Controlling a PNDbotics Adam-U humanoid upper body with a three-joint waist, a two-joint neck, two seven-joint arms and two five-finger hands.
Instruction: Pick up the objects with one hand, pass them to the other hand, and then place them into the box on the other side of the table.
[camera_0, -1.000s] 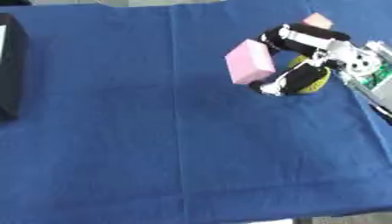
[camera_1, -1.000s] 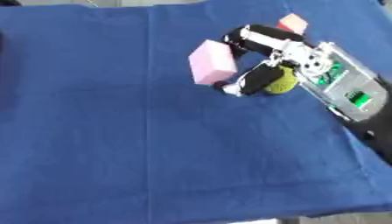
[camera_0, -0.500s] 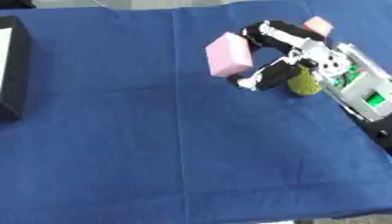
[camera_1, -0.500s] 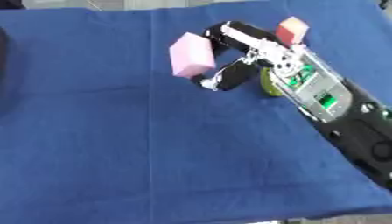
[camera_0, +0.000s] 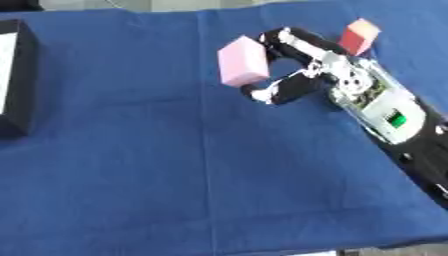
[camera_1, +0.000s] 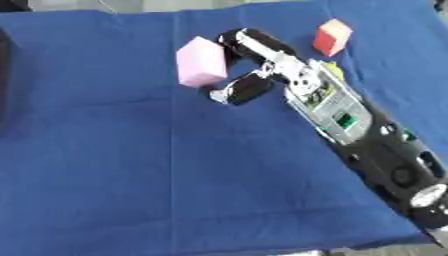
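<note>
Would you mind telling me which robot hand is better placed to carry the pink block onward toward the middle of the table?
The right robot hand. Its fingers and thumb are already curled round the pink block, so it only needs to move on. The left robot hand shows in neither view. The black box lies at the table's left edge.

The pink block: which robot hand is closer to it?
The right. The right hand has its fingers curled round the pink block. The left hand shows in neither view.
</note>
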